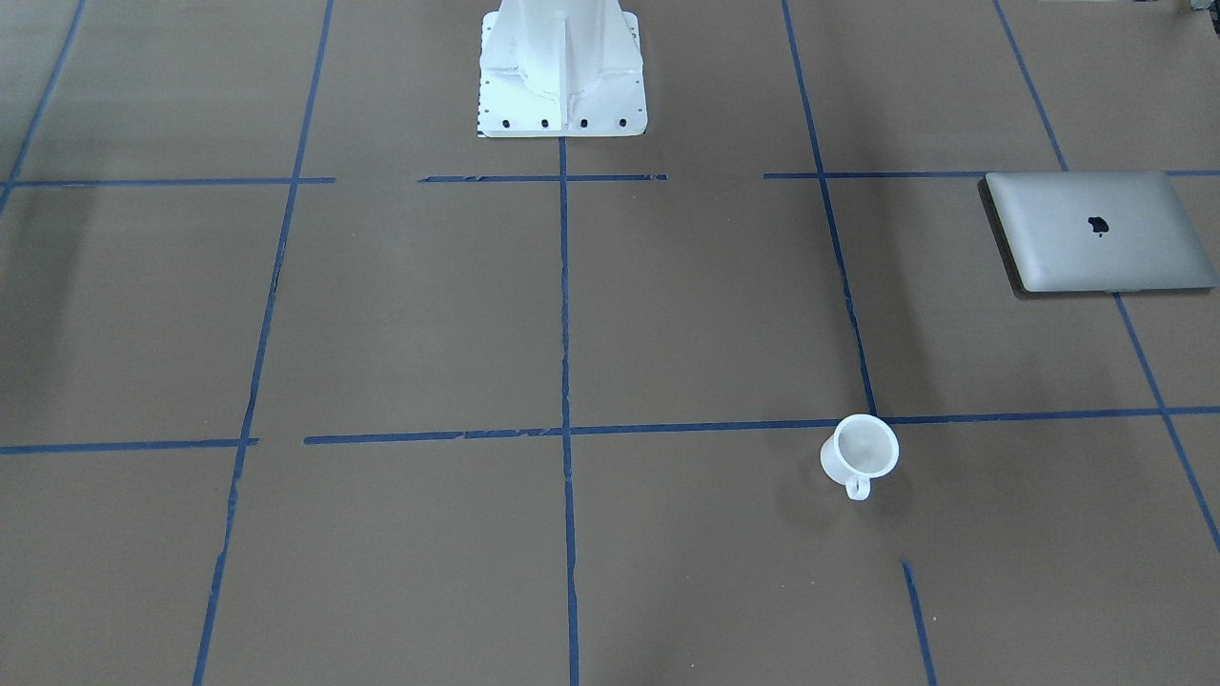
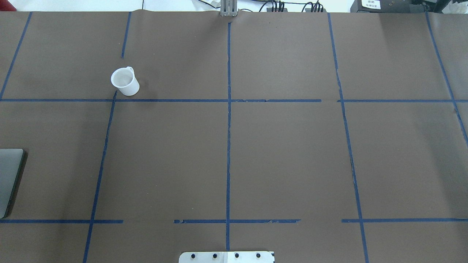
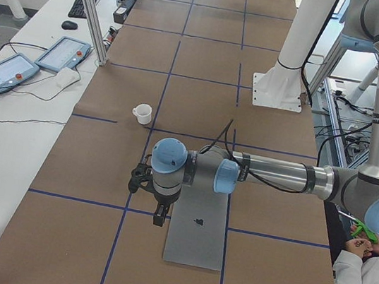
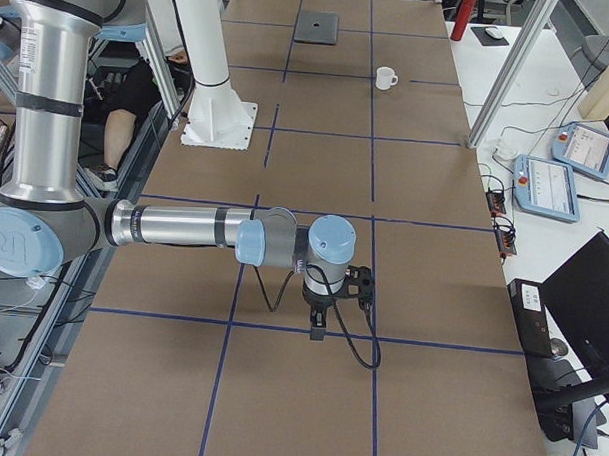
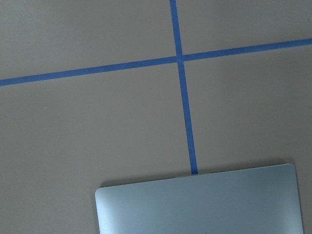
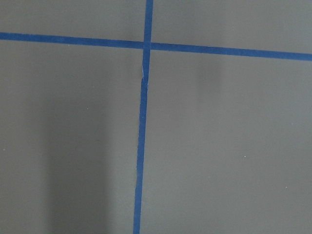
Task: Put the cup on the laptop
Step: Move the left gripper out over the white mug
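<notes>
The small white cup (image 1: 861, 450) stands upright on the brown table, handle toward the operators' side; it also shows in the overhead view (image 2: 124, 82) and both side views (image 3: 142, 113) (image 4: 386, 78). The closed silver laptop (image 1: 1096, 232) lies flat at the table's end on my left (image 2: 9, 179) (image 3: 196, 229) (image 4: 316, 27), well apart from the cup. My left gripper (image 3: 158, 217) hangs above the table next to the laptop's edge; its wrist view shows that edge (image 5: 200, 202). My right gripper (image 4: 317, 329) hangs over the table's other end. I cannot tell whether either is open or shut.
The white robot pedestal (image 1: 562, 71) stands at the table's robot side. Blue tape lines (image 2: 228, 146) divide the brown table. Two teach pendants (image 3: 63, 54) and cables lie on the side bench. A seated person (image 3: 368, 283) is next to the robot.
</notes>
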